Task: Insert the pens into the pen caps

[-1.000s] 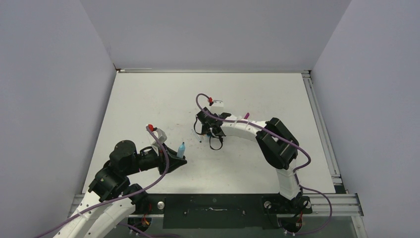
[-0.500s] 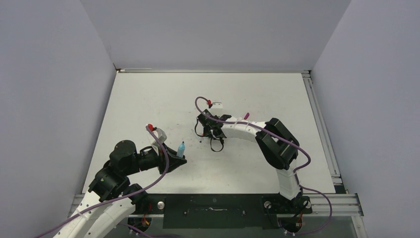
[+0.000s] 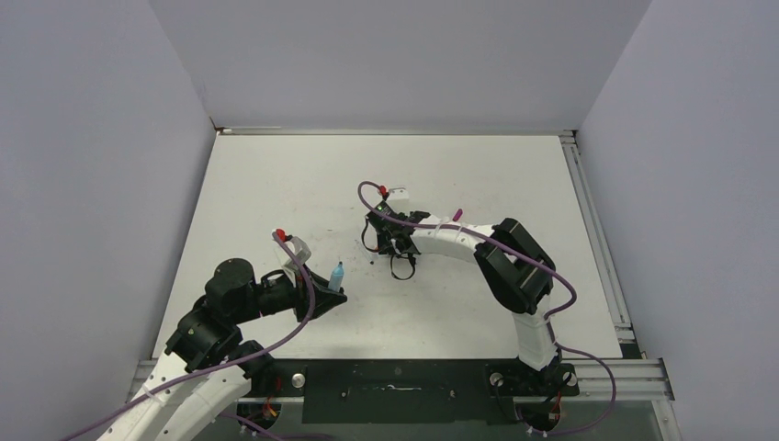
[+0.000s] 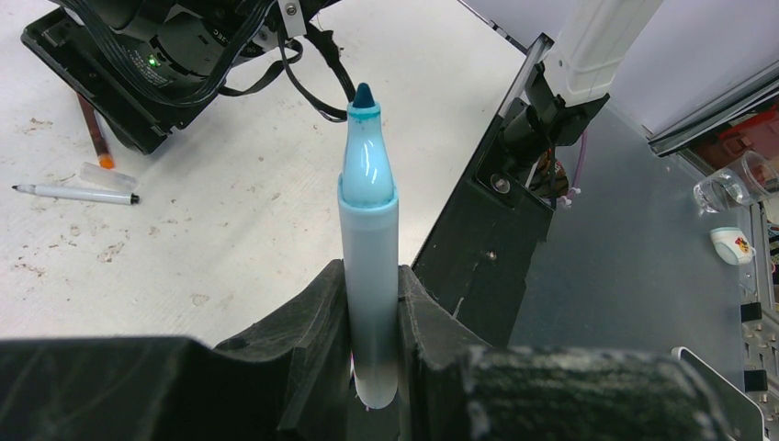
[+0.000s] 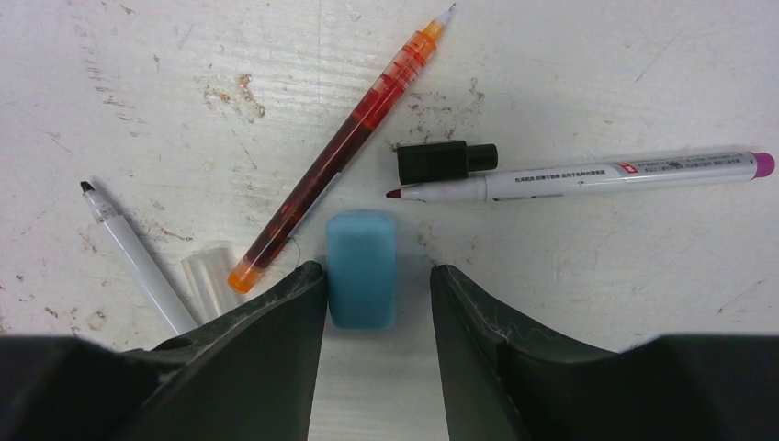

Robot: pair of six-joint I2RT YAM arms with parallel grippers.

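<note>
My left gripper (image 4: 370, 303) is shut on a thick light-blue marker pen (image 4: 369, 248) and holds it upright, bare teal tip up, above the table's near left (image 3: 336, 274). My right gripper (image 5: 377, 294) is open, low over the table, its jaws on either side of a stubby light-blue pen cap (image 5: 362, 269) that lies flat and touches the left finger. A red pen (image 5: 340, 152), a thin white pen with a black tip (image 5: 129, 253) and a white pen with a magenta end (image 5: 597, 175) lie just beyond the cap. In the top view the right gripper (image 3: 401, 265) hides the cap.
A black cap (image 5: 445, 162) lies by the magenta-ended pen's tip. A clear cap (image 5: 209, 274) lies beside the red pen's orange end. The white table (image 3: 276, 184) is scuffed and walled on three sides, with a metal rail (image 3: 597, 239) on the right.
My right wrist has shifted slightly left and down over the pens. My left arm has held still with the marker.
</note>
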